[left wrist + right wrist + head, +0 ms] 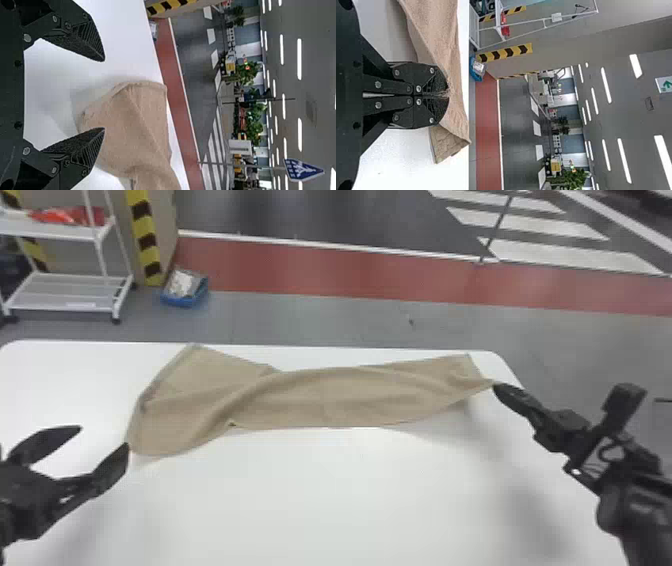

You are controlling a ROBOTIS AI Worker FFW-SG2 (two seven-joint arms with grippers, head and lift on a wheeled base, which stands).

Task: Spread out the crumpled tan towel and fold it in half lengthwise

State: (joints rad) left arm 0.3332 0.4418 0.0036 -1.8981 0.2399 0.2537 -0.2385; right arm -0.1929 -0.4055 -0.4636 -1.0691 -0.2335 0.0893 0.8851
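Two jobs make up this task, and I think I am only partway through the first. The tan towel (325, 397) lies in a long strip from left to right, over the far part of the white table (325, 495). Its left end is wide, but a big slanting wrinkle runs across it, and the middle and right are bunched up. I judge that it needs opening out flat. The long fold in half is left to do.

My right gripper (496, 387) is shut tight on the towel's near right corner. That arm comes in from the right side, and its fingers point far and a bit left. My left gripper (103, 436) is at the near left, with its fingers wide apart and nothing between them that I can be sure it holds. One fingertip is right by the towel's left end; I cannot tell if they touch.
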